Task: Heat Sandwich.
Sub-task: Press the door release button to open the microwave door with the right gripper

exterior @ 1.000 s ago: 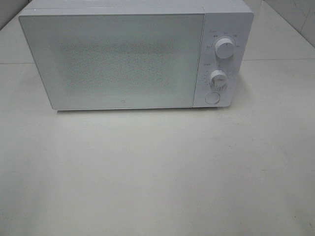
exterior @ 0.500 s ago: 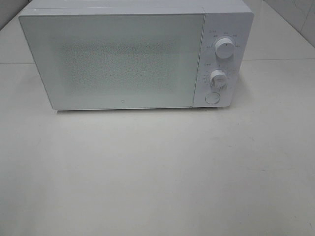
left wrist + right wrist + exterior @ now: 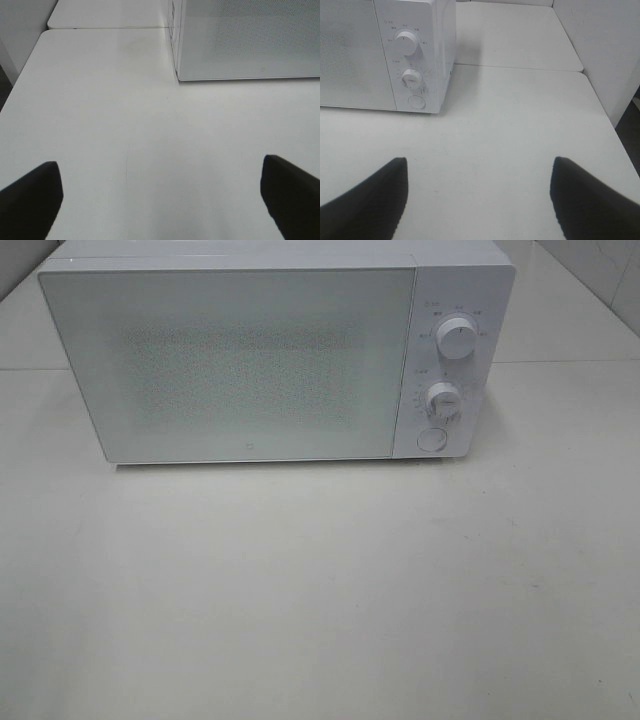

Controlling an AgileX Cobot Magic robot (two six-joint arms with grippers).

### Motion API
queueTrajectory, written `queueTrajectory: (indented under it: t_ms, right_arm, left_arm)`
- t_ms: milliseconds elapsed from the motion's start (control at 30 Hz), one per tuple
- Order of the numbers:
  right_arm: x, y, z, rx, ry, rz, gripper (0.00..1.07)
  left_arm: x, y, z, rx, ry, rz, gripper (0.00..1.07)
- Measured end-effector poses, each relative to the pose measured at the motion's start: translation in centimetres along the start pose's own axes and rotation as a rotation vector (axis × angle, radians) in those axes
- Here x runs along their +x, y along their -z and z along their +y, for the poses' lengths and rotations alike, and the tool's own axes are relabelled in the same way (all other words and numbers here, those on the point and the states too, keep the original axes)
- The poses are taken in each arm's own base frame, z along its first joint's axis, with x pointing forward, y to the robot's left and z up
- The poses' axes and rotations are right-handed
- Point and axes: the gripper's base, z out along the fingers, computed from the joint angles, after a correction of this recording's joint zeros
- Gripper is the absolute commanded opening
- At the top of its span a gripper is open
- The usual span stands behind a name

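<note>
A white microwave (image 3: 250, 350) stands at the back of the white table (image 3: 320, 590) with its door shut. Two knobs (image 3: 457, 340) and a round button (image 3: 431, 439) sit on its right panel. The sandwich is out of view. Neither arm shows in the exterior high view. My left gripper (image 3: 160, 200) is open over bare table, short of the microwave's (image 3: 250, 40) left front corner, nothing between its fingers (image 3: 30, 200). My right gripper (image 3: 480, 200) is open too, empty, short of the microwave's knob panel (image 3: 410, 60).
A seam (image 3: 560, 362) runs across the table behind the microwave's front line. A grey wall (image 3: 605, 45) rises at the table's right side and the table's left edge (image 3: 15, 90) drops off beside the left gripper.
</note>
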Motion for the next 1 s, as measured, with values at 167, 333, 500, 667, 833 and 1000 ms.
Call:
queueTrajectory:
  t_ms: [167, 333, 500, 667, 833, 1000]
  right_arm:
    - [0.1, 0.0, 0.0, 0.001, -0.002, 0.006, 0.76]
    - [0.1, 0.0, 0.0, 0.000, -0.002, 0.013, 0.76]
    - [0.8, 0.0, 0.0, 0.003, -0.003, 0.088, 0.76]
    - [1.6, -0.3, 0.0, 0.006, -0.001, 0.156, 0.76]
    - [1.7, -0.3, 0.0, 0.007, -0.001, 0.163, 0.76]
    - [1.7, -0.3, 0.0, 0.007, -0.001, 0.163, 0.76]
  left_arm:
    - [0.0, 0.0, 0.0, 0.000, 0.000, 0.000, 1.01]
    - [0.0, 0.0, 0.0, 0.000, 0.000, 0.000, 1.01]
    - [0.0, 0.0, 0.0, 0.000, 0.000, 0.000, 1.01]
    - [0.0, 0.0, 0.0, 0.000, 0.000, 0.000, 1.01]
    - [0.0, 0.0, 0.0, -0.001, 0.000, 0.000, 1.01]
    - [0.0, 0.0, 0.0, -0.001, 0.000, 0.000, 1.01]
